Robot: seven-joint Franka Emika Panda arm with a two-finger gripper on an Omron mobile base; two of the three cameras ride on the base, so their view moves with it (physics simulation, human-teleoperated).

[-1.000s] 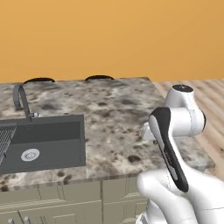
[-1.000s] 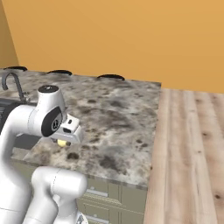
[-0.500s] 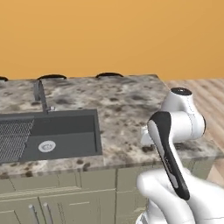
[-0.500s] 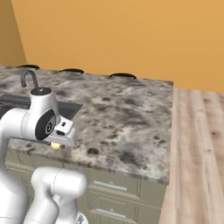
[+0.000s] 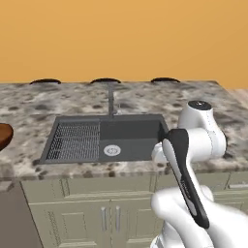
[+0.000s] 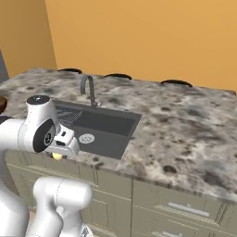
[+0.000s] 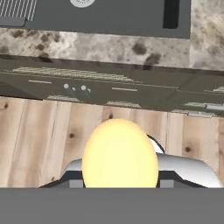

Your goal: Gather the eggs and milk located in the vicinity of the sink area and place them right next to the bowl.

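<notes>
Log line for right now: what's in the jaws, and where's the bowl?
gripper: shut on pale yellow egg | arm: tucked before sink | bowl: counter, left of sink | egg: not yet placed

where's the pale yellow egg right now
The egg is in the gripper, held in front of the counter edge, just below the sink.
</notes>
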